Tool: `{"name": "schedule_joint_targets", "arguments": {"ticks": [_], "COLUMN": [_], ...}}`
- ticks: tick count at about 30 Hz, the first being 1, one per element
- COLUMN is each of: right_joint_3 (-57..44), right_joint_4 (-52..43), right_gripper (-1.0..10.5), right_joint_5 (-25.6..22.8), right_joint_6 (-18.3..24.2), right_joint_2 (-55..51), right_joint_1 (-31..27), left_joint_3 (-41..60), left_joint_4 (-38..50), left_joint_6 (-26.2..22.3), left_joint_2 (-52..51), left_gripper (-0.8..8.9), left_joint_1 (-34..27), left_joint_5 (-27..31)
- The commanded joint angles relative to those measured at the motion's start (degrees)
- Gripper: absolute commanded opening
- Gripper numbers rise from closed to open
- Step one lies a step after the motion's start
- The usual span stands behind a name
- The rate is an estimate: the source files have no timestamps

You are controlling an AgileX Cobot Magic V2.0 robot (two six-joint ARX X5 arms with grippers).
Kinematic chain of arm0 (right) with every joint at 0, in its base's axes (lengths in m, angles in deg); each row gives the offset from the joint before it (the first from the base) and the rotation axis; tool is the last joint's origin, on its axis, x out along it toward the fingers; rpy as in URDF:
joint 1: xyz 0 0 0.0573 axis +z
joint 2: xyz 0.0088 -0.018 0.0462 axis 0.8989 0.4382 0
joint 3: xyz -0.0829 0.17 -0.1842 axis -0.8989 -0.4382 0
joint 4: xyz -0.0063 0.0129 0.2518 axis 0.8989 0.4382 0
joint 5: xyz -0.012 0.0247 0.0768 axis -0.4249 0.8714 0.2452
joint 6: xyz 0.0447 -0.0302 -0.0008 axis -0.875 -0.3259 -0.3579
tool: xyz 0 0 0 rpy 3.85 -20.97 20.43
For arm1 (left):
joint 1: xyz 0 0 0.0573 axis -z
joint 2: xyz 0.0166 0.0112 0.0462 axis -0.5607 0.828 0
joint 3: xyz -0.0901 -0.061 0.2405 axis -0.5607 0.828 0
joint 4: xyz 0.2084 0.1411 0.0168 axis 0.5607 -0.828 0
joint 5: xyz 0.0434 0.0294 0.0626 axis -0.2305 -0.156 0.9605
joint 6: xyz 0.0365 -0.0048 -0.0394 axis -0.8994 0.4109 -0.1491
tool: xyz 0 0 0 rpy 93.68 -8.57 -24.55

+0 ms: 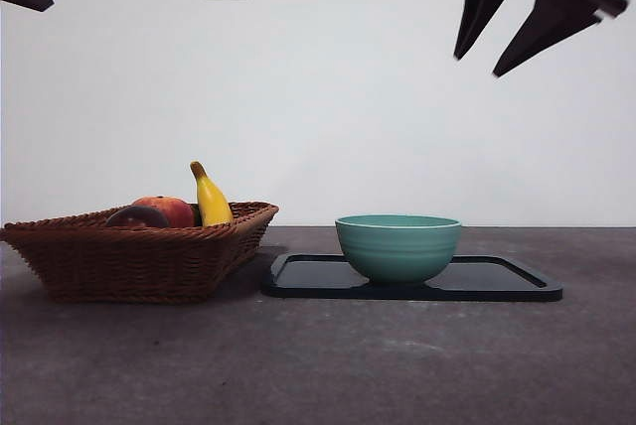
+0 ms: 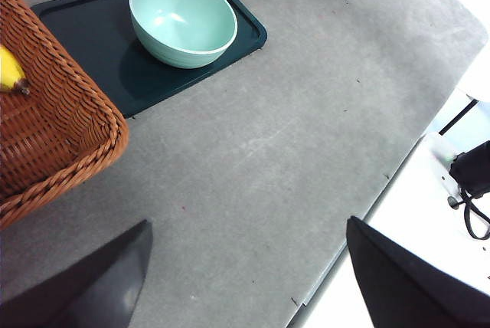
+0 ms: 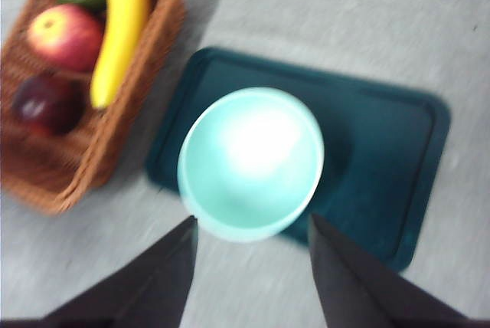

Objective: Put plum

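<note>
The right gripper (image 1: 475, 66) is hovering spread above the bowl (image 1: 397, 246); the plum (image 3: 47, 104) is lying in the basket (image 1: 139, 256); the left gripper (image 2: 245, 267) is waiting spread over bare desk (image 2: 291, 136).

The grey tabletop (image 1: 328, 365) carries 2 things directly: a brown wicker basket (image 1: 139, 261) and, just beside it, a dark rectangular tray (image 1: 497, 281). In the left wrist view the tray lies well away from the tabletop's near edge, with bare grey surface between.
</note>
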Motion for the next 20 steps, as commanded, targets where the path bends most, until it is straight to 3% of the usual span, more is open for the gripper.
{"name": "schedule_joint_targets", "arguments": {"ticks": [1,20], "right_joint_3": [3.1,4.3], "right_joint_4": [-0.2,-4.2], "right_gripper": [2.3,2.3], "right_joint_5": [-0.1,-1.4], "right_joint_6": [1.6,2.8], "right_joint_2": [4.7,23.0], "right_joint_1": [-0.3,-0.2], "left_joint_3": [-0.6,-0.6], "left_joint_4": [0.4,0.3], "left_joint_6": [-0.8,-1.2], "left_joint_2": [0.3,0.3], "left_gripper": [4.05,4.05], "left_joint_1": [0.2,0.2], "left_joint_5": [-0.3,-0.3]}}
